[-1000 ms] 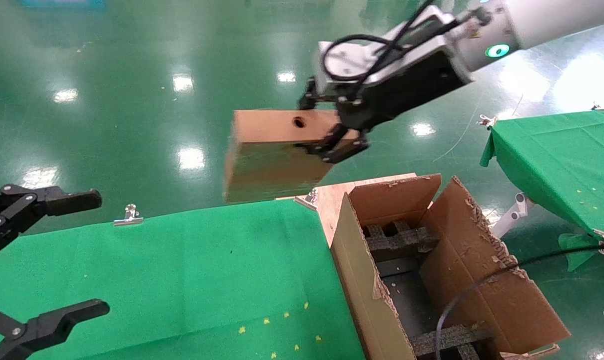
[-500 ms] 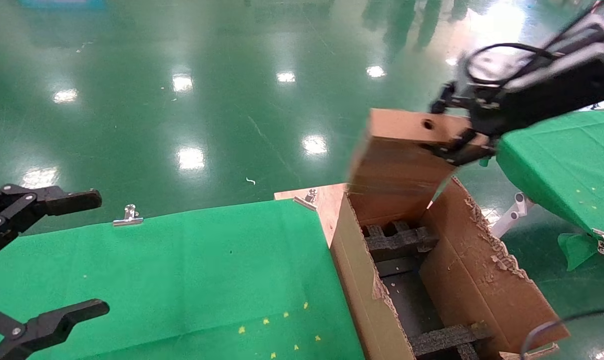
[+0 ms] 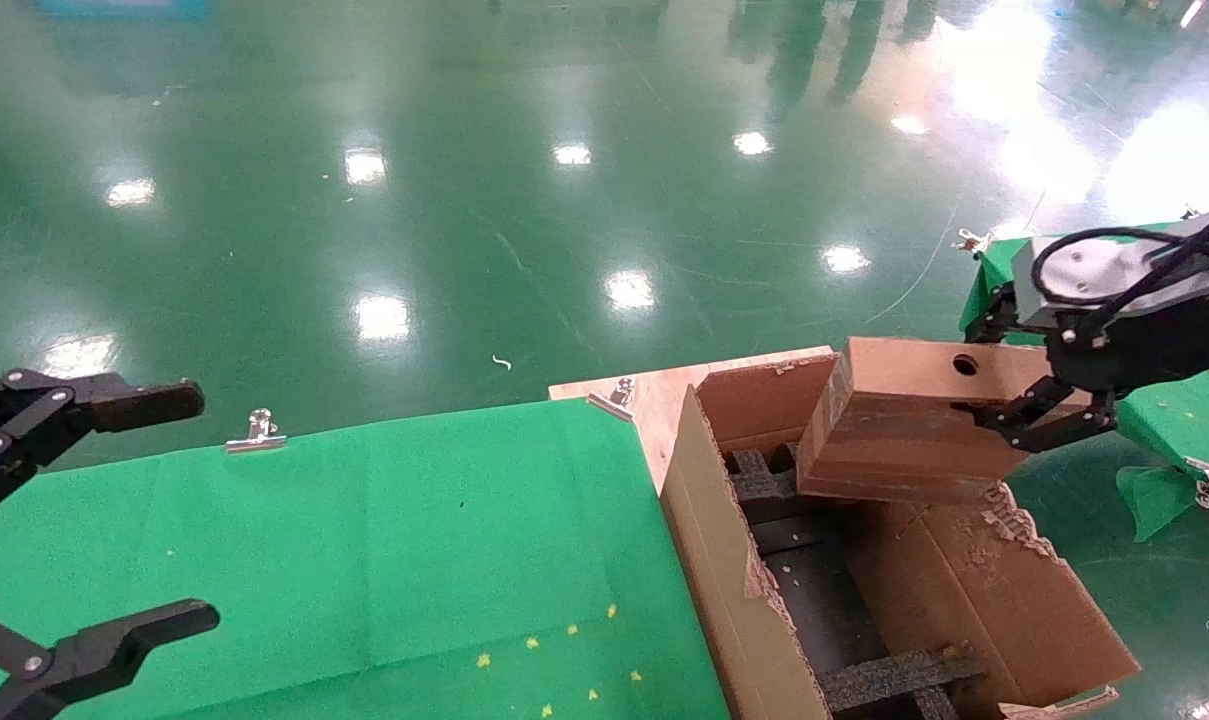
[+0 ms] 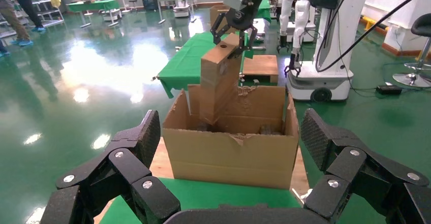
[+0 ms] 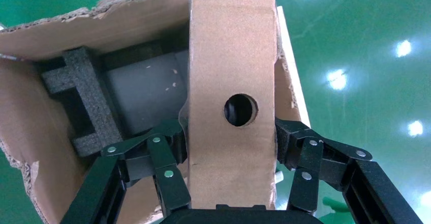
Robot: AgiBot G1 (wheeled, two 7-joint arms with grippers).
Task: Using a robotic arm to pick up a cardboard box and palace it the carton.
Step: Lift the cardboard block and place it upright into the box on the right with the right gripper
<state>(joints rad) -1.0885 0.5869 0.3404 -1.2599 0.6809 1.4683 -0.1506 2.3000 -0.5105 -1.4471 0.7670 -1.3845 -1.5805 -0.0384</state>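
Note:
My right gripper [image 3: 1014,405] is shut on the cardboard box [image 3: 904,425], a small brown box with a round hole in its narrow top face. Its black fingers [image 5: 162,158] press both sides just below the hole. The box hangs tilted over the far end of the carton [image 3: 734,570], its lower end at the open top, above the black foam inserts [image 5: 84,107]. In the left wrist view the cardboard box [image 4: 218,76] rises out of the carton [image 4: 234,158] under the right gripper [image 4: 235,26]. My left gripper [image 3: 164,515] is parked open at the table's left edge.
The carton stands on a wooden board [image 3: 654,390] at the right end of the green-clothed table [image 3: 364,540]. A second green table [image 3: 1174,410] is close behind the right arm. Metal clips [image 3: 256,432] hold the cloth. Green floor lies beyond.
The right arm has carried the cardboard box to the right, from over the floor beyond the table to the carton's far end. The left gripper has not moved.

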